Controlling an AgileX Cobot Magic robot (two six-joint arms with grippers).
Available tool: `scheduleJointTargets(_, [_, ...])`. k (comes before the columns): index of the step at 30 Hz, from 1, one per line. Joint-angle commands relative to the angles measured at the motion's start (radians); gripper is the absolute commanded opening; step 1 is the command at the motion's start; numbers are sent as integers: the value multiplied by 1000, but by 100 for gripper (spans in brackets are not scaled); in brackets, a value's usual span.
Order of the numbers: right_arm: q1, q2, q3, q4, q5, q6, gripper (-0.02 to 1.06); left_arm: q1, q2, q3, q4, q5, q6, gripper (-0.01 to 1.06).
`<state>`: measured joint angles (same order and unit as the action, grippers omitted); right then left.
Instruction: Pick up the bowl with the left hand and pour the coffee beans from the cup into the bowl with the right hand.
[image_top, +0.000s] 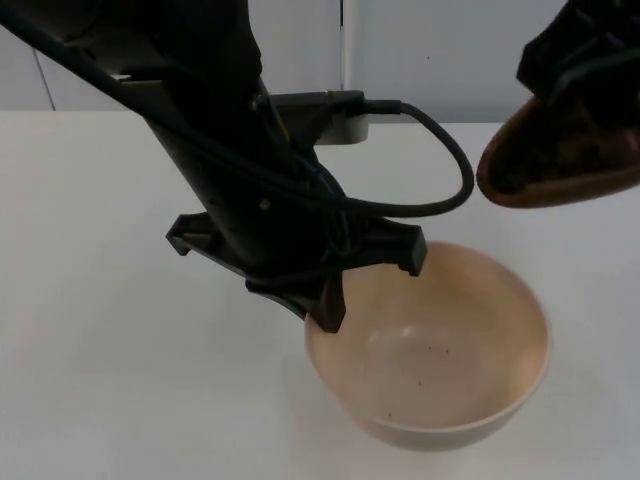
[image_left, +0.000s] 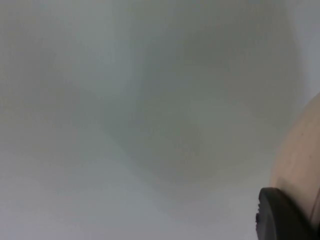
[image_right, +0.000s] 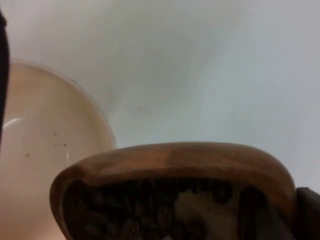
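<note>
Beige bowl (image_top: 440, 350): your left gripper (image_top: 325, 300) pinches its rim; your right gripper (image_top: 585, 60) clamps the tilted brown cup (image_top: 560, 160) above.

A robotics test bench in what looks like a laboratory: a bare white table top (image_top: 90, 300) runs back to a plain grey partition wall (image_top: 460, 50), with black robot arms reaching in over it. The only household items are a beige bowl (image_top: 440, 360) and a brown wooden cup (image_top: 560, 160) of coffee beans (image_right: 150, 210), props on an otherwise unfurnished surface.
</note>
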<state>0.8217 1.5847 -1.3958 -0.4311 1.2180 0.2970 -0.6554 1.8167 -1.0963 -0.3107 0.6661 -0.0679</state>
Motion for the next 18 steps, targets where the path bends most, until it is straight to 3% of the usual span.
scheduleJointTargets(1, [30,4,-9,-63,3,22,0,-6,-3,-8,6,1,-11,0])
scheduleJointTargets(8, [118,4,-9,-190,3,39,0,-6,-3,-8,8,-1,-10,0])
scheduleJointTargets(18, [176,4,-9,-280,3,23,0,-6,-3,-8,8,-1,-10,0])
